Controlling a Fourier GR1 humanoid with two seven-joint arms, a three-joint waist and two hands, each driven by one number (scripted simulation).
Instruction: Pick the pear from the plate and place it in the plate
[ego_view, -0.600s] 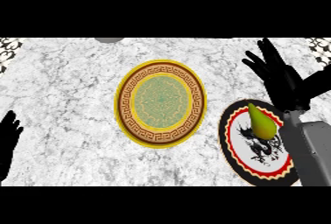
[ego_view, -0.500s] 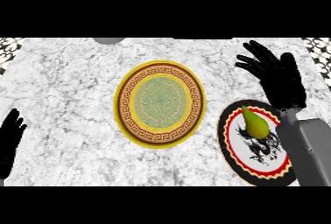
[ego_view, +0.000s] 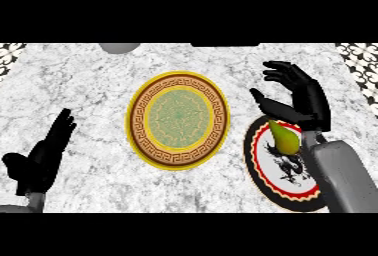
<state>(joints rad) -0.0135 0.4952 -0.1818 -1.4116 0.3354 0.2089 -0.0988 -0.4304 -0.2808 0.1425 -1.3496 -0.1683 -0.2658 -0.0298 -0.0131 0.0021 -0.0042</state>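
**What the head view hides or cuts off**

The right forearm (ego_view: 341, 175) covers the right side of the black-rimmed plate (ego_view: 260, 165) and runs out past the lower edge. The pear (ego_view: 283, 139) shows almost whole (its lower end sits clear of the wrist). A grey round object (ego_view: 119, 47) at the top is cut off and cannot be identified. The left hand (ego_view: 40, 155) loses its forearm at the bottom corner.

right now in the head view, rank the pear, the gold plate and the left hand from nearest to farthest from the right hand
1. Pear: just below the right hand, on the black-rimmed plate at right.
2. Gold plate: centre of the counter, to the hand's left.
3. Left hand: resting open at the far left edge.
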